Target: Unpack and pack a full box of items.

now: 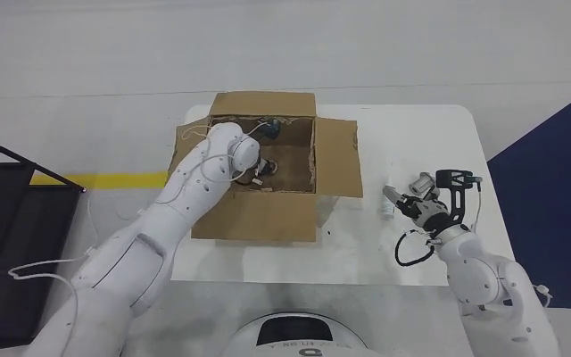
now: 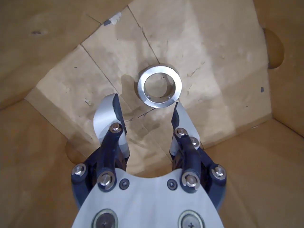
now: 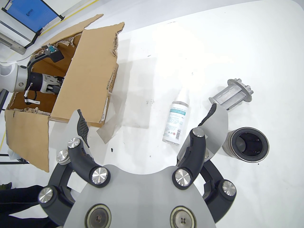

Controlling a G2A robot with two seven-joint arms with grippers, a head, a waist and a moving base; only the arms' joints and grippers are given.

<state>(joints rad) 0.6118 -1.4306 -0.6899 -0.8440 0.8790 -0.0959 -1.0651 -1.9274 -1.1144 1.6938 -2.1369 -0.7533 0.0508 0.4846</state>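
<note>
An open cardboard box (image 1: 337, 156) stands on the white table (image 1: 401, 134). My left arm reaches down into it. Inside, my left gripper (image 2: 145, 106) is open just above the box floor (image 2: 209, 55), and a shiny metal ring (image 2: 159, 86) lies flat right beyond its fingertips, untouched. My right gripper (image 3: 147, 116) is open and empty above the table right of the box (image 3: 95, 77). Beneath it lie a small clear spray bottle (image 3: 177, 119), a grey metal flanged shaft (image 3: 231, 94) and a metal cylinder with a black bore (image 3: 248, 144).
The box flaps (image 1: 339, 159) are spread outward, the right one over the table near the bottle (image 1: 386, 203). A torn scrap of tape or film (image 3: 110, 129) lies by the box corner. Open table stretches behind the unpacked items.
</note>
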